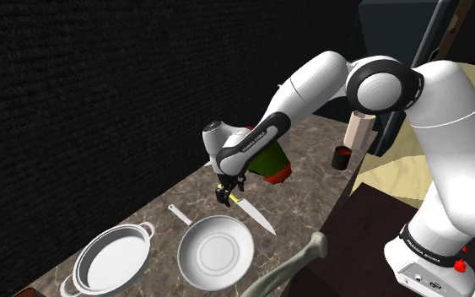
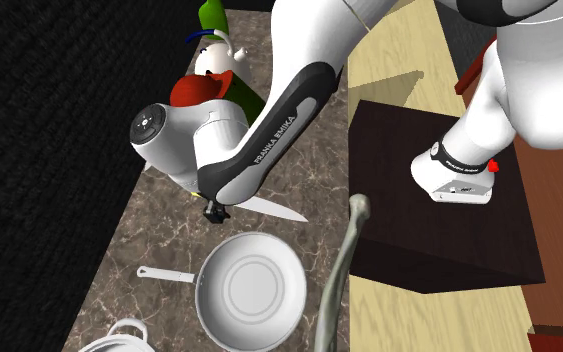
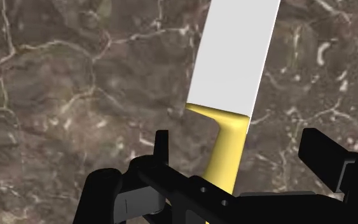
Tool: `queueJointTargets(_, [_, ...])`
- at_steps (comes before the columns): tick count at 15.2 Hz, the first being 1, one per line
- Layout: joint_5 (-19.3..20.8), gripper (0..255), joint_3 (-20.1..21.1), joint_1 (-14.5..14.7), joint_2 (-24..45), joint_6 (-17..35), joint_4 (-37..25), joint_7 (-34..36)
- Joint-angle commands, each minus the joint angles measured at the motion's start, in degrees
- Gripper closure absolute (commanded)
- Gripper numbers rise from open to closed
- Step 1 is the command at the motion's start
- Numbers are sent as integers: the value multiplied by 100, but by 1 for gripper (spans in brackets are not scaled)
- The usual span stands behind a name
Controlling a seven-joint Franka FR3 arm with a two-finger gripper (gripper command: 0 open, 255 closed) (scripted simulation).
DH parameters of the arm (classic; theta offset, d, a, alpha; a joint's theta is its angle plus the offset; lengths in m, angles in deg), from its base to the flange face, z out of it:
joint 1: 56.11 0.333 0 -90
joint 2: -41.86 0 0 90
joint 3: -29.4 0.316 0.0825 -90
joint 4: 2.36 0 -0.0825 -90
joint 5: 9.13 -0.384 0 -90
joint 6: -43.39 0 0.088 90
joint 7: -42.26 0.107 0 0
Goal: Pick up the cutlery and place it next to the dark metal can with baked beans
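A knife with a white blade (image 3: 234, 57) and a yellow handle (image 3: 229, 149) lies flat on the brown marble counter (image 3: 75, 83). My black gripper (image 3: 238, 149) hangs just above the handle, open, its fingers (image 3: 161, 146) standing apart on either side without touching it. In the shoulder view the gripper (image 1: 224, 196) is over the knife (image 1: 256, 218), whose blade points toward the counter's front edge. The second exterior view has the gripper (image 2: 214, 212) at the knife (image 2: 274, 208) too. A small dark can (image 1: 342, 157) stands far off at the counter's right end.
A white frying pan (image 1: 216, 251) lies close to the knife tip, beside a white two-handled pot (image 1: 113, 257). A green and red object (image 1: 271, 160) stands right behind the gripper. A beige cylinder (image 1: 358, 126) rises by the can. A curved grey bar (image 1: 294, 266) crosses the front.
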Motion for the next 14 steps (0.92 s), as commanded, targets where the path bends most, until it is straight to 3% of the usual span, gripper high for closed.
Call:
queueJointTargets(1, [2, 0, -2, -2, 2, 15, 10, -1])
queueJointTargets(5, [2, 0, -2, -2, 2, 14, 9, -1])
queueJointTargets(6, [2, 255, -2, -2, 2, 14, 9, -1])
queueJointTargets(14, [2, 255, -2, -2, 1, 14, 11, -1])
